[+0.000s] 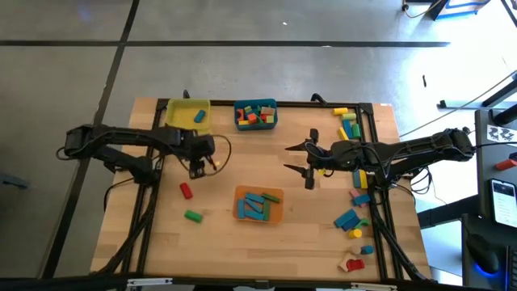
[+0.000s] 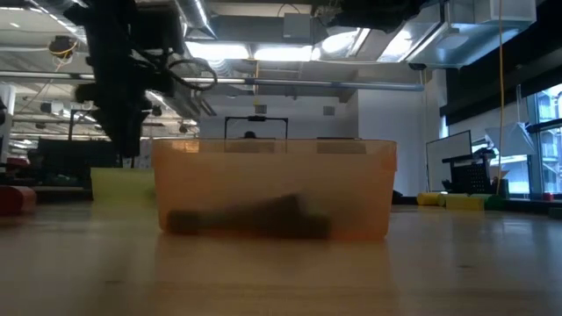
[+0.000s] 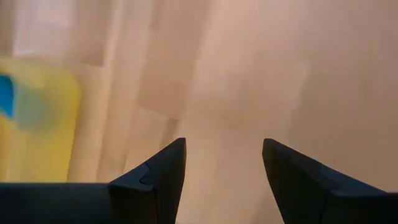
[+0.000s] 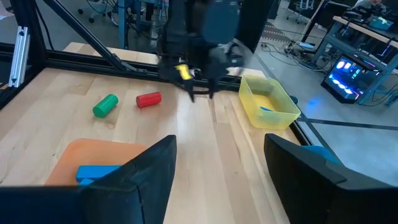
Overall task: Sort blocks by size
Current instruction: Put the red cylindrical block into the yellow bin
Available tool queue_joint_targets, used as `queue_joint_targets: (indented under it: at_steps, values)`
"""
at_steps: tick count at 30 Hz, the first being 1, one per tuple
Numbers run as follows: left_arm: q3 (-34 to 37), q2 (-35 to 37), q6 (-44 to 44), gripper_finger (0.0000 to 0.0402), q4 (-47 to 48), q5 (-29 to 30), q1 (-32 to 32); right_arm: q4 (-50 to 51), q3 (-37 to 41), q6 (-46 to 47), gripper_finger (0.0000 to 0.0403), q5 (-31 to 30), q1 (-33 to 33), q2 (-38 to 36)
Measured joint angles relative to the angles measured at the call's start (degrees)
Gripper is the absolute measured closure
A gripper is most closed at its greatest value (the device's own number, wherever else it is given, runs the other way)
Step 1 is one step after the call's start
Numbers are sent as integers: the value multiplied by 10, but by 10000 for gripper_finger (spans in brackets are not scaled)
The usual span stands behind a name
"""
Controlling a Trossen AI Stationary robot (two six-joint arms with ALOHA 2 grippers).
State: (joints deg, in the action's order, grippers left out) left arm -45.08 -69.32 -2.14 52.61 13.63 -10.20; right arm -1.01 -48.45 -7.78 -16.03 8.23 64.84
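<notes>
Loose blocks lie on the wooden table: a red one (image 1: 187, 191) and a green one (image 1: 192, 215) at the left, and several yellow, green and blue ones along the right side (image 1: 352, 218). My left gripper (image 1: 196, 170) hangs open over bare wood just near of the yellow bin (image 1: 188, 115), pointing down, with nothing between its fingers (image 3: 163, 180). My right gripper (image 1: 297, 158) is held open above the table's middle, right of centre, also empty (image 4: 217, 168).
The yellow bin holds a blue block (image 4: 268, 110). A teal bin (image 1: 256, 114) with several blocks stands at the far edge. An orange bin (image 1: 259, 204) with blue blocks sits at the middle near side. More blocks lie at the far right (image 1: 347, 123).
</notes>
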Motion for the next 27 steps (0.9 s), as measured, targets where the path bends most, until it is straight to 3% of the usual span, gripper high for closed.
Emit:
queue_joint_targets:
  at_steps: [7, 27]
  values:
    - [0, 0, 70, 206, 56, -4, 74, -1, 0, 0, 162, 0, 0, 0]
    - [14, 0, 86, 206, 79, -62, 269, -4, 0, 7, 162, 0, 0, 8]
